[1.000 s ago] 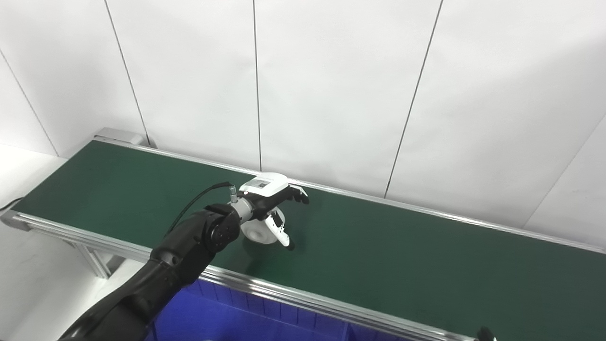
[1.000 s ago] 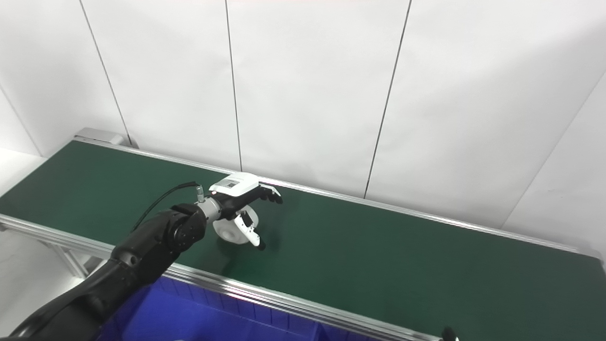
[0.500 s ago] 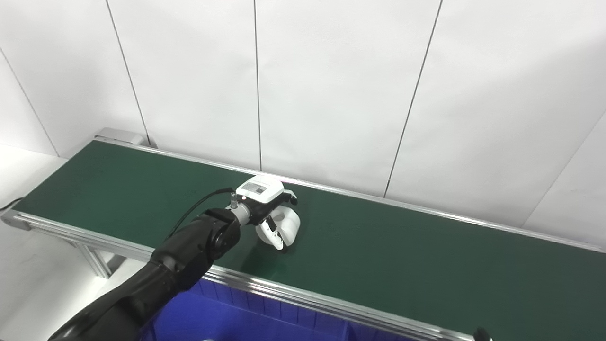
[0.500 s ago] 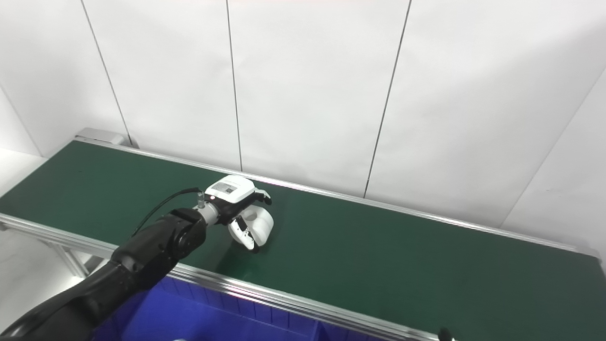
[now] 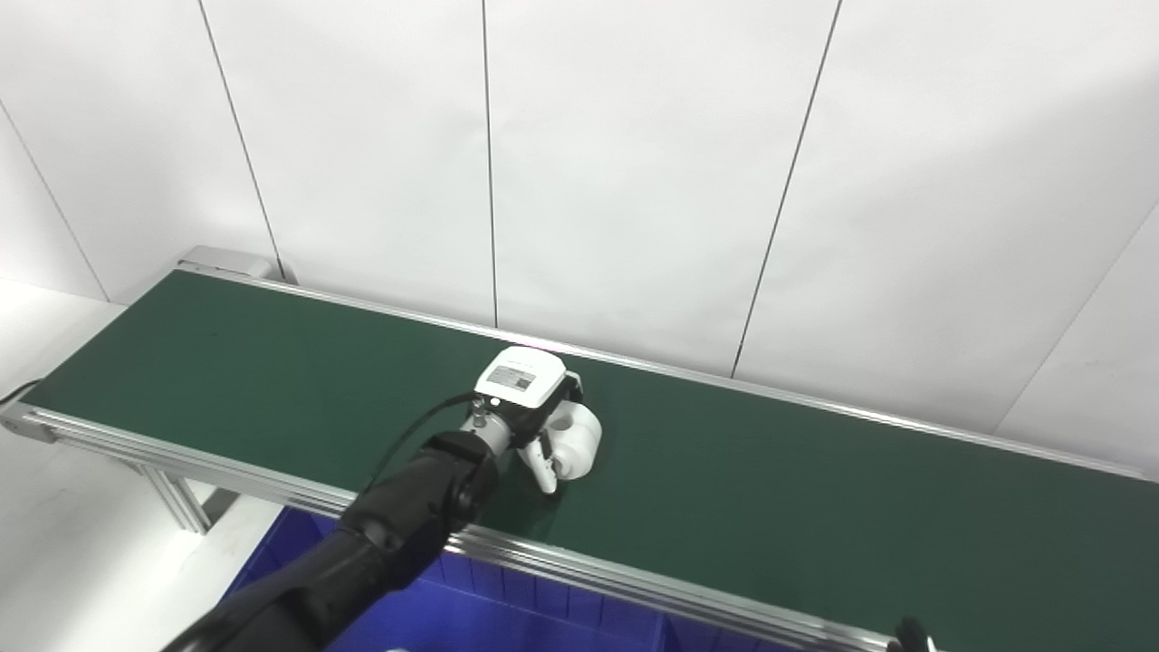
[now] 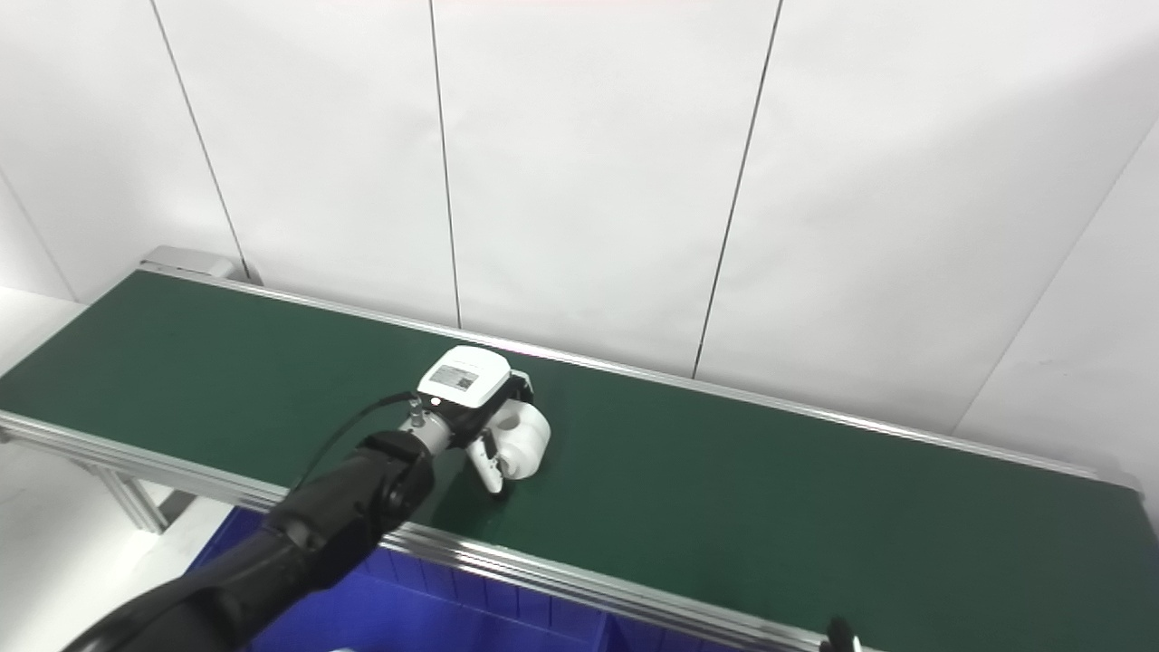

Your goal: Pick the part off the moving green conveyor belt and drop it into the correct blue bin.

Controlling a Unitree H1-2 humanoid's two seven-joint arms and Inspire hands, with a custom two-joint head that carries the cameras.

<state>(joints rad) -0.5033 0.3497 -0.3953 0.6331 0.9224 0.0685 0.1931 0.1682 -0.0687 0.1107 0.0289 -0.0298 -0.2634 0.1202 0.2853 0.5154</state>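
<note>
White wall panels back the green conveyor belt (image 5: 815,507); left hand (image 5: 534,412) curls around the white cylindrical part (image 5: 578,441), grasping; lifting toward the blue bin (image 5: 507,616) seems next.

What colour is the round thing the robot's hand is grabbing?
White: the round plastic part in the left hand, clearest in the left eye view.

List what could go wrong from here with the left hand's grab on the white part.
1. The left hand wraps the white part from one side only, with much of the round body exposed; on lifting, the part may slip or roll out onto the green conveyor belt.
2. The blue bin sits below the belt's near rail; a low carry could knock the part against that rail.
</note>
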